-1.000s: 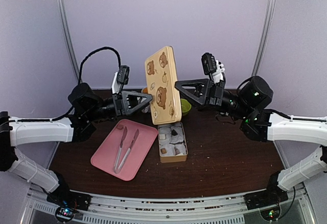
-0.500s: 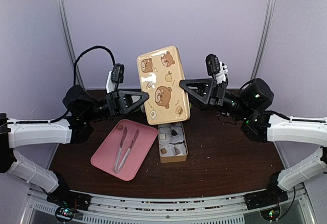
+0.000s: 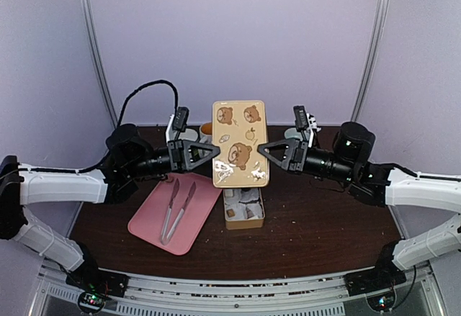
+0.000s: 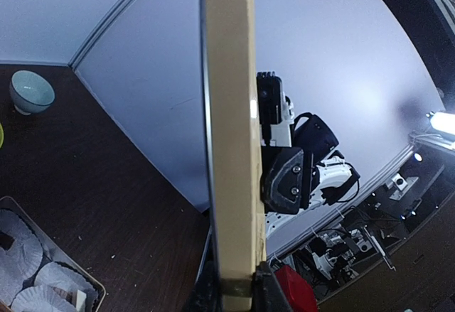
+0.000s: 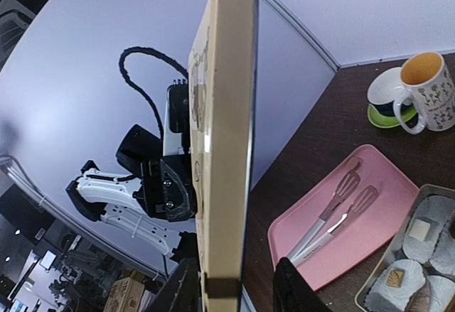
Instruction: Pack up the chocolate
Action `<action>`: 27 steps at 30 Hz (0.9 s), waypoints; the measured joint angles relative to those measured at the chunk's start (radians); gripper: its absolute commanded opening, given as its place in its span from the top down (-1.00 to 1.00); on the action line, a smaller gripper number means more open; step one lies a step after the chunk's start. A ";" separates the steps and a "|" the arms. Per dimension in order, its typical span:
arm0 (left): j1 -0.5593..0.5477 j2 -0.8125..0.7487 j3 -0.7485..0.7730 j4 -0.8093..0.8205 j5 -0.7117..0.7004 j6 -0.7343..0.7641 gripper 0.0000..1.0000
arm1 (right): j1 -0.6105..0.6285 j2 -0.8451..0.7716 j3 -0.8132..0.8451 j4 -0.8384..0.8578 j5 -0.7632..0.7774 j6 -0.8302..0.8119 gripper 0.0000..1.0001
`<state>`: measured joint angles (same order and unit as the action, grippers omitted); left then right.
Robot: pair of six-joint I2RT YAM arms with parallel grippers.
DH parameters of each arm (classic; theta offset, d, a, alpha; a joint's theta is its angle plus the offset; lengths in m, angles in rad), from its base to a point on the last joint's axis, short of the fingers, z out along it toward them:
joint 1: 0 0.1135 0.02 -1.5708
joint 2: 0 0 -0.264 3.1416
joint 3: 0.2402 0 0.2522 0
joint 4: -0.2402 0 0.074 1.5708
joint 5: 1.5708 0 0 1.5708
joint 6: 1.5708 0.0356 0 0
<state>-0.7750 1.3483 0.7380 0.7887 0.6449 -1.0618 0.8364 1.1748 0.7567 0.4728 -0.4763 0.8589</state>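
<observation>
The bear-printed tin lid (image 3: 238,144) hangs in the air between my two grippers, above the open tin base (image 3: 235,223). My left gripper (image 3: 209,151) is shut on the lid's left edge; in the left wrist view (image 4: 234,288) the jaws pinch the edge-on lid (image 4: 231,148). My right gripper (image 3: 262,150) straddles the lid's right edge. In the right wrist view (image 5: 234,285) one finger lies against the lid (image 5: 224,148) and a gap shows at the other. Chocolate (image 3: 245,186) sits in paper cups in the base. A whitish piece (image 5: 420,229) and a brown piece (image 5: 393,278) show there.
A pink tray (image 3: 148,228) with long tongs (image 3: 175,208) lies left of the tin base. A mug (image 5: 429,92) and a green saucer (image 5: 377,116) stand at the back. A small pale bowl (image 4: 32,90) also stands on the dark table.
The lid has turned from tilted to square with its printed face towards the top camera, and come lower. Both grippers have dropped and drawn level at its sides.
</observation>
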 measured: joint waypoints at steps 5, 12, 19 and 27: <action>0.000 0.120 -0.031 0.028 -0.027 -0.023 0.95 | -0.001 0.014 0.000 -0.183 0.088 -0.106 0.29; -0.006 0.272 -0.037 0.055 -0.050 -0.033 0.89 | -0.003 0.097 0.000 -0.329 0.190 -0.192 0.27; -0.006 0.390 -0.038 0.084 -0.065 -0.037 0.75 | -0.027 0.223 -0.038 -0.286 0.203 -0.205 0.25; -0.008 0.473 -0.040 0.084 -0.094 -0.045 0.72 | -0.063 0.354 -0.062 -0.187 0.161 -0.200 0.25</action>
<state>-0.7830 1.8210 0.6975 0.8730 0.5510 -1.1072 0.7734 1.5284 0.6949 0.2863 -0.3157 0.6586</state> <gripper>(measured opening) 0.140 0.375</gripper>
